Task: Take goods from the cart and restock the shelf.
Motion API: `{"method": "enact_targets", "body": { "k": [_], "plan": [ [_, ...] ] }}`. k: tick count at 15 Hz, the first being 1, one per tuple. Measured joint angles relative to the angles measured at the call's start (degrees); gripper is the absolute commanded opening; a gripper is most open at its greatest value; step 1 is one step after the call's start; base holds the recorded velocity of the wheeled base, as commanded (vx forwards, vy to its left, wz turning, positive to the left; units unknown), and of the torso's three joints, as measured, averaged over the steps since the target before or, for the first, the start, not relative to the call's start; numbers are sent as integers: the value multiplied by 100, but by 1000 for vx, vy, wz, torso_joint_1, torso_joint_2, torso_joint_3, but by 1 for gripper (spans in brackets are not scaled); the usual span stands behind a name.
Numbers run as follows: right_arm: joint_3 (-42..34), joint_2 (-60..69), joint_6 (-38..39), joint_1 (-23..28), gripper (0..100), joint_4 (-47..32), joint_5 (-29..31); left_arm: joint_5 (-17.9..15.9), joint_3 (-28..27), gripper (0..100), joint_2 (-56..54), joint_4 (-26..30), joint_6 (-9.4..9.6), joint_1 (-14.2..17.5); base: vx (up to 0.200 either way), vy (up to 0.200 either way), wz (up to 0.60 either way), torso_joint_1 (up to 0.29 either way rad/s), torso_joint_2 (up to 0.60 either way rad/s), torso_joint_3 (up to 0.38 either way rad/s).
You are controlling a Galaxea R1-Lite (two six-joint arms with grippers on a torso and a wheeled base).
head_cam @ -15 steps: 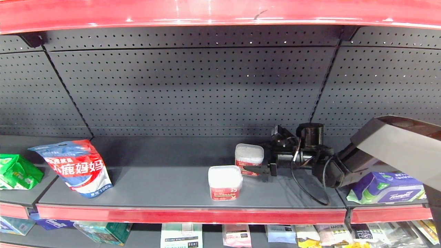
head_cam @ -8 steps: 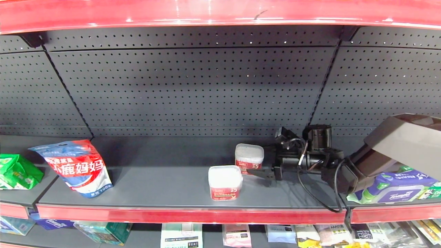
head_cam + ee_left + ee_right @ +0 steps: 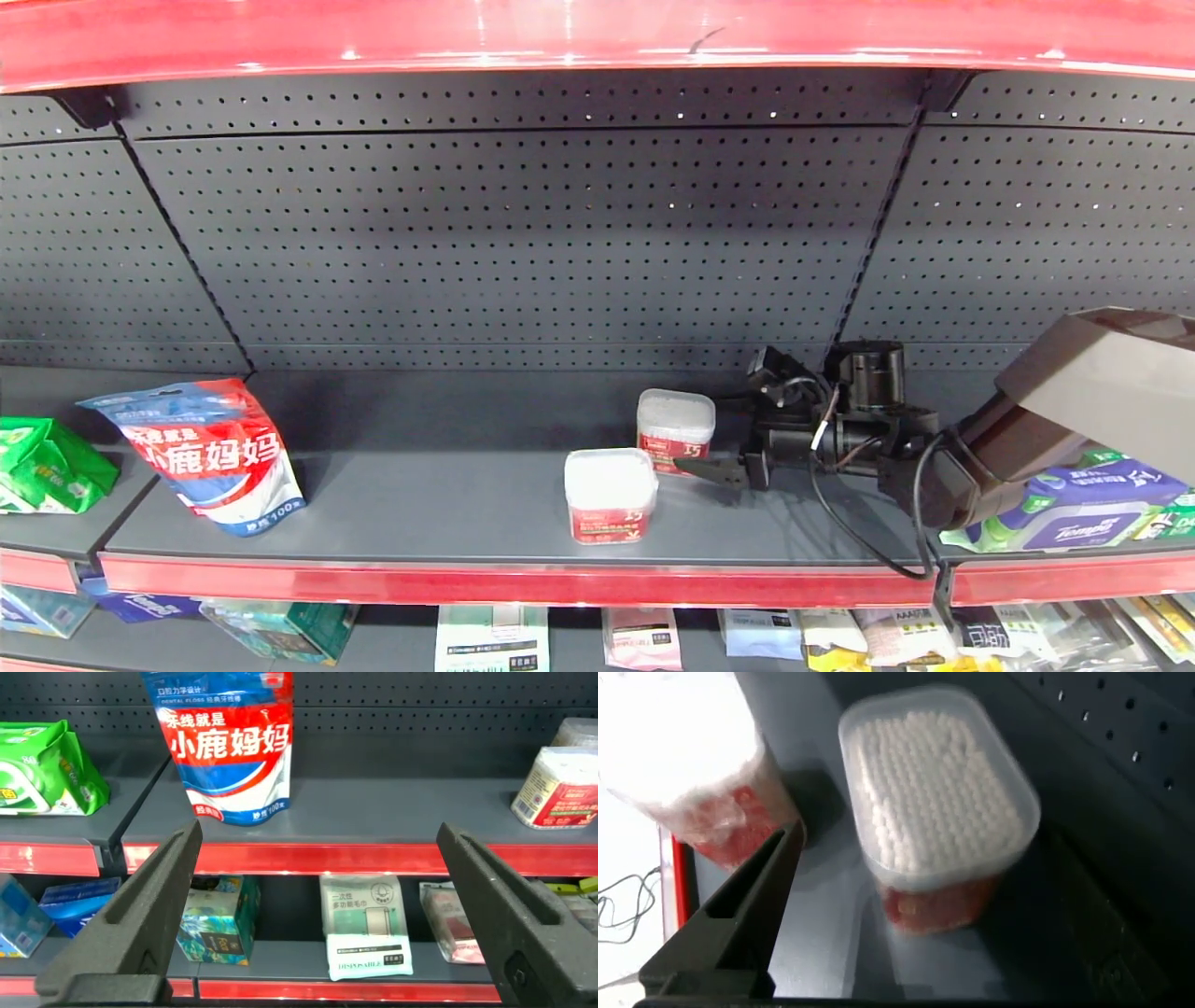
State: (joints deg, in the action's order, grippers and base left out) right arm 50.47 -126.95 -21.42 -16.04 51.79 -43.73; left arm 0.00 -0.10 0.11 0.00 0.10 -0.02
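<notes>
on the shelf, swab tub sits just before the spread right tool, seemingly apart.

Standing on the shelf: front tub, with rear tub sitting behind, rightward. Leaning well left: pouch.

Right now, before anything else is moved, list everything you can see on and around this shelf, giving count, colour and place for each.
front swab tub: 1, clear with red label, mid shelf near the edge
rear swab tub: 1, same colours, behind it and to the right
pouch: 1, blue, red and white, shelf's left
green pack: 1, green, far-left section
tissue pack: 1, purple and blue, right section
lower-shelf packs: several, mixed colours, below
shelf: 1, grey, red front edge
right tool: 1, black, open, at the rear swab tub
left tool: 1, dark, open, facing the shelf front
</notes>
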Motion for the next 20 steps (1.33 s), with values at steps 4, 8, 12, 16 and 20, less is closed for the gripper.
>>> {"method": "enact_targets", "body": {
  "k": [4,8,12,16,20],
  "plan": [
    [16,5,-614,174,100,-684,10,0,0,100,0,0,0,2,0,0,0,0,0,0],
    [96,5,-661,279,100,-731,35,0,0,100,0,0,0,2,0,0,0,0,0,0],
    [232,2,-560,268,100,-728,210,0,0,100,0,0,-2,2,0,0,0,0,0,0],
    [291,-23,-527,257,100,-728,366,0,0,100,0,0,0,2,0,0,0,0,0,0],
    [374,-61,-480,273,100,-728,535,0,0,100,0,0,0,2,0,0,0,0,0,0]
  ]
}}
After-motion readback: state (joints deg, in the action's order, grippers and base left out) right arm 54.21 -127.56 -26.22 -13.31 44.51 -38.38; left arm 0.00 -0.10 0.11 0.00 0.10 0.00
